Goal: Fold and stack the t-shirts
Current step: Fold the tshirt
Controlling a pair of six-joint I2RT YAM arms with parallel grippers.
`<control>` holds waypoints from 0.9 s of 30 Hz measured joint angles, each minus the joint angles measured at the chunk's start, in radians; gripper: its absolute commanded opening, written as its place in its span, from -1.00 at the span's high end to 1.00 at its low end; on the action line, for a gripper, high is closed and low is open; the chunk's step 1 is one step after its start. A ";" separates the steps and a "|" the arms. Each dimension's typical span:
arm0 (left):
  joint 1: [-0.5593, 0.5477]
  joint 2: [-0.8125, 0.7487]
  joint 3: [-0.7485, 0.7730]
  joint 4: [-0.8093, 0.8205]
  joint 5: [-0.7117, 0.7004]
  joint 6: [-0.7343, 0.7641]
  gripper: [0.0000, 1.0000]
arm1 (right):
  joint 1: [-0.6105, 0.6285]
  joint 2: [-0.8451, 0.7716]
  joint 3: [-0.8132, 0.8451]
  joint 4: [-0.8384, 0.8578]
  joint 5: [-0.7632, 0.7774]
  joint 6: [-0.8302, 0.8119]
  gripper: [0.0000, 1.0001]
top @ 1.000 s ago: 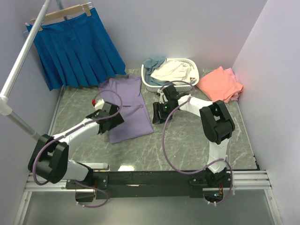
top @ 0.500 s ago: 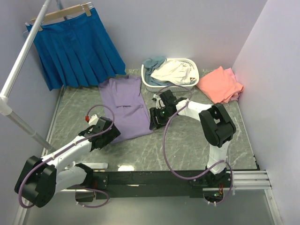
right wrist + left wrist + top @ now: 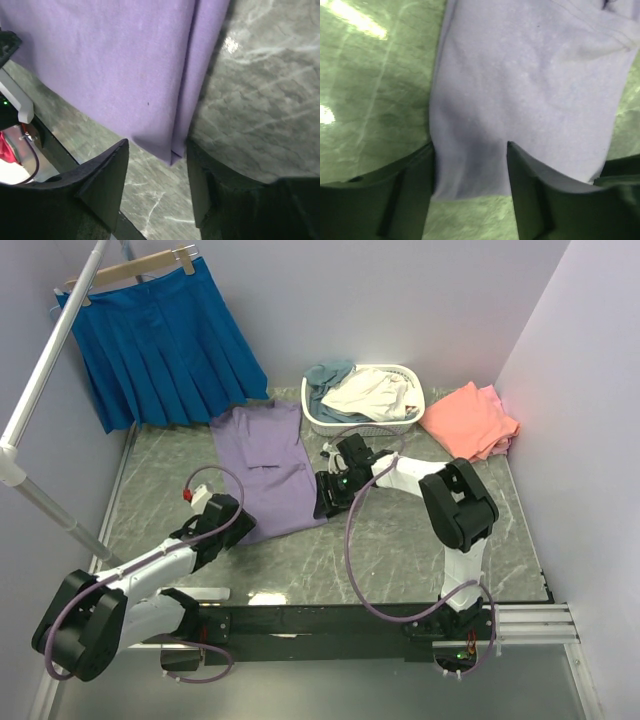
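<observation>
Item: lavender t-shirt (image 3: 270, 465), folded lengthwise into a long narrow strip, lying flat on the marble table (image 3: 500, 540) from 11 o'clock down toward centre
Left gripper (image 3: 470, 165): at the near hem, 7 o'clock corner of the strip; fingers apart and straddling the cloth edge, not pinched as far as the wrist view shows
Right gripper (image 3: 157, 147): at the 5 o'clock corner of the same hem; jaws released, corner lying in the gap between them
Done, by judgement: first lengthwise fold of the lavender shirt
Step in hand, by judgement: taking both near corners to carry the hem toward 12 o'clock for the crosswise fold
Coral-pink t-shirts (image 3: 470, 420): pile at 2 o'clock against the wall, roughly flat, edges uneven; whether fully folded cannot be told
Lattice basket (image 3: 410, 380): at 12 o'clock, holding a crumpled cream-white t-shirt (image 3: 370, 392) and a grey-blue t-shirt (image 3: 325, 378), both unfolded
Left to do: crosswise fold, stacking, then the two basket shirts
Not in task: blue pleated skirt (image 3: 160, 340) on hanger, 10 o'clock
</observation>
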 measured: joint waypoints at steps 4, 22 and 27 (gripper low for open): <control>0.000 0.006 -0.034 0.061 0.023 -0.014 0.64 | 0.002 0.029 0.006 0.028 -0.035 0.017 0.38; -0.196 -0.189 -0.027 -0.285 0.072 -0.103 0.98 | 0.037 -0.150 -0.266 0.090 -0.028 0.053 1.00; -0.305 -0.308 -0.024 -0.463 0.086 -0.183 0.98 | 0.153 -0.315 -0.415 0.077 0.007 0.090 1.00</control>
